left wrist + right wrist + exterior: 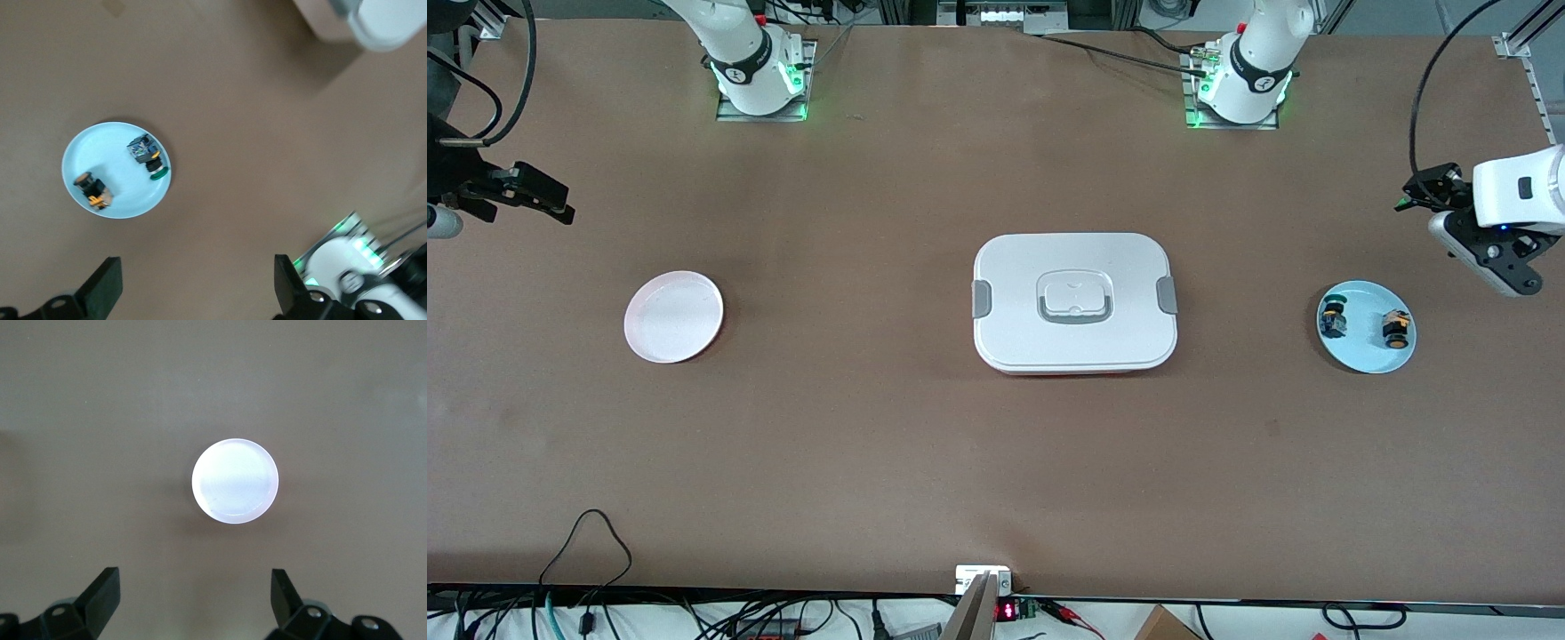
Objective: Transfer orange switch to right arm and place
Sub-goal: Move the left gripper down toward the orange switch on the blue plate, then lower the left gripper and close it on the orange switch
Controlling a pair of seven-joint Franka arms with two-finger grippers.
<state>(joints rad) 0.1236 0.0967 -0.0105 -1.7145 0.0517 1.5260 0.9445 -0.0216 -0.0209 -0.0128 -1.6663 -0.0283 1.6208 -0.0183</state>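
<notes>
Front view: brown tabletop (925,462); the orange switch (1395,328) lies on the blue plate (1365,356) at the left arm's end, near the left gripper (1489,258).

Left wrist view: jaws open, empty, high above; switch offset from their midline, on its side.

Right wrist view: right gripper (193,603) open over the pink plate (235,481), waiting.
</notes>
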